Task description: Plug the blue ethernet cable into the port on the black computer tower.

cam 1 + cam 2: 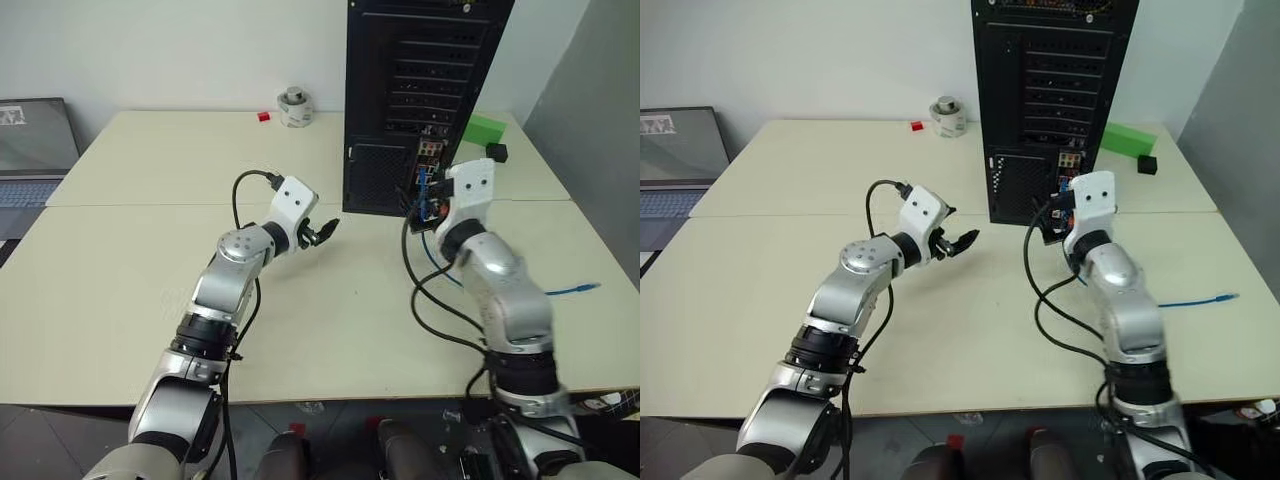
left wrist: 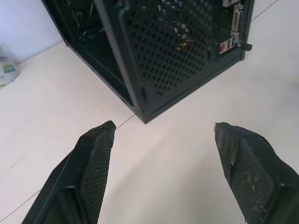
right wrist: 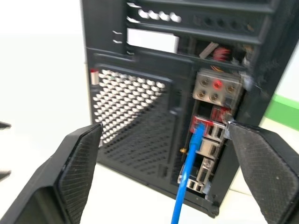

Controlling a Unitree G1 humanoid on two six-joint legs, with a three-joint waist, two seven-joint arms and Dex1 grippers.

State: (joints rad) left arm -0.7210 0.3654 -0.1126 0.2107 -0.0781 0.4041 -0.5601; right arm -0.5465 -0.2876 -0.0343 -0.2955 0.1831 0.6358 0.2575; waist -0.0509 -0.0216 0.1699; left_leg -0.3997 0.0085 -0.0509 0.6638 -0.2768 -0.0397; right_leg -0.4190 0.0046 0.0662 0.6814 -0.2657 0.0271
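Right end effector [image 3: 163, 177] sits just in front of the rear face of the black computer tower [image 1: 1040, 90], and I can see its two fingers [image 3: 77, 168] spread wide with nothing between them. In its wrist view the blue ethernet cable [image 3: 187, 177] rises between those parted fingers without touching either and ends with its plug at the port [image 3: 200, 125] in the coloured connector strip low on the tower's back. From the head camera the rest of the cord trails down past my right arm and across the surface [image 1: 350, 320], with its free end lying well apart to the right [image 1: 585, 289]. My left end effector [image 2: 163, 172] hovers over the surface near the tower's lower corner, fingers also parted and empty, looking at the mesh vent. I judge the insertion step is essentially done and I am at the release and check stage. I cannot tell from these views whether the clip has latched fully or the plug is only resting in the socket. My next move calls for backing the right arm straight away from the tower without snagging the cord, which runs close beside the wrist and its black cables; any sideways drag could pull the plug out.
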